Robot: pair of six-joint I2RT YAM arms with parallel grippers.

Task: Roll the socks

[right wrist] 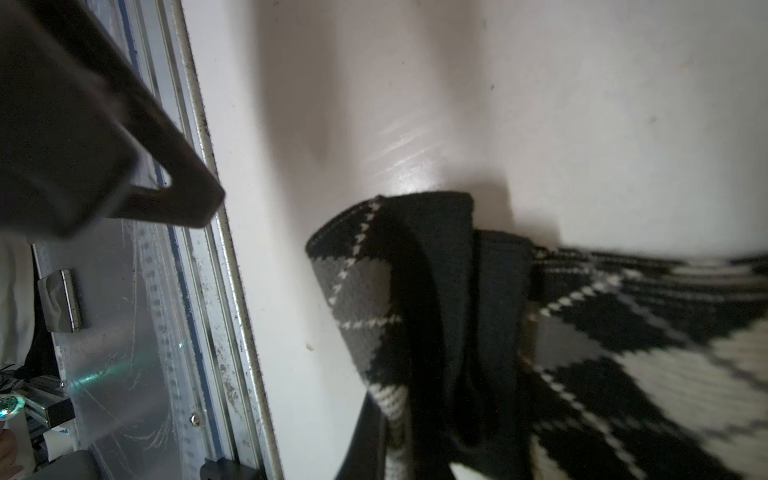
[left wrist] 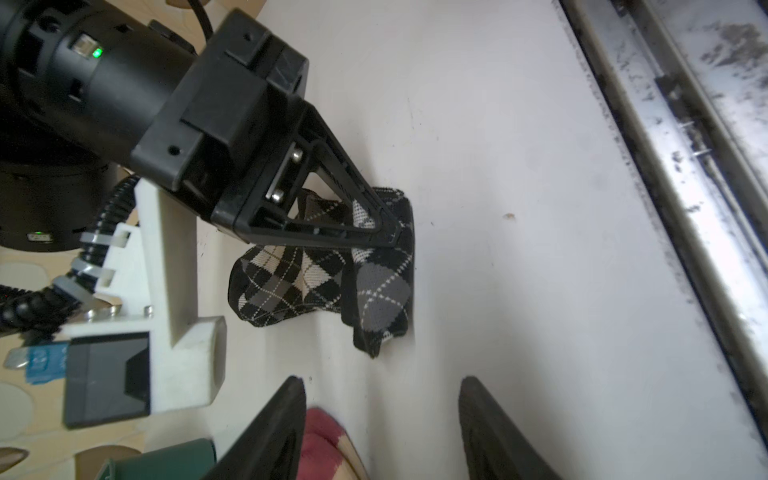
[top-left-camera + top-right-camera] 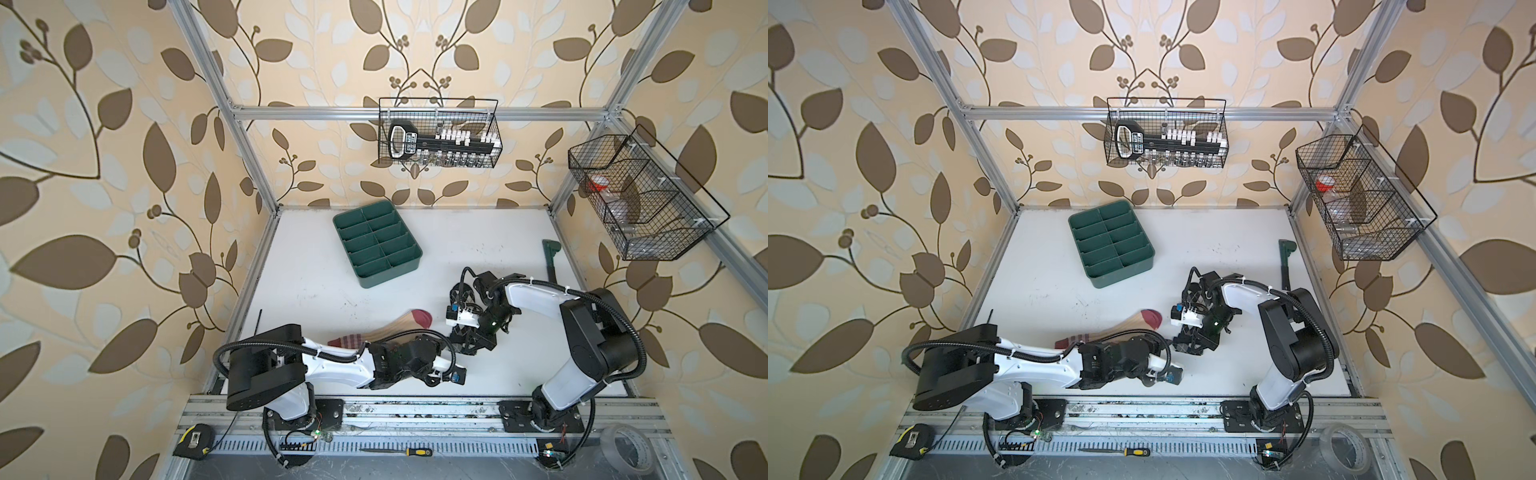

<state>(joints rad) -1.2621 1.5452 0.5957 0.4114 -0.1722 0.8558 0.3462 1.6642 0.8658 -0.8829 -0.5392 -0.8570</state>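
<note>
The black argyle sock [image 3: 460,296] [image 3: 1193,297] lies bunched on the white table right of centre, and my right gripper [image 3: 471,341] [image 3: 1192,343] is shut on its near end. The left wrist view shows that gripper [image 2: 388,241] pinching the folded argyle fabric [image 2: 291,282]. In the right wrist view the sock [image 1: 623,332] fills the space at the gripper [image 1: 399,440]. The beige sock [image 3: 390,328] [image 3: 1121,326] lies flat left of it, partly under my left arm. My left gripper [image 3: 436,343] [image 2: 380,380] is open, and a maroon part of the beige sock [image 2: 324,449] lies beside one finger.
A green divided tray [image 3: 376,243] sits at the back of the table. A green-handled tool [image 3: 550,257] lies by the right edge. Two wire baskets [image 3: 438,133] [image 3: 640,199] hang on the frame. On the front rail lie a tape measure [image 3: 193,440], a screwdriver [image 3: 407,451] and a tape roll [image 3: 627,453].
</note>
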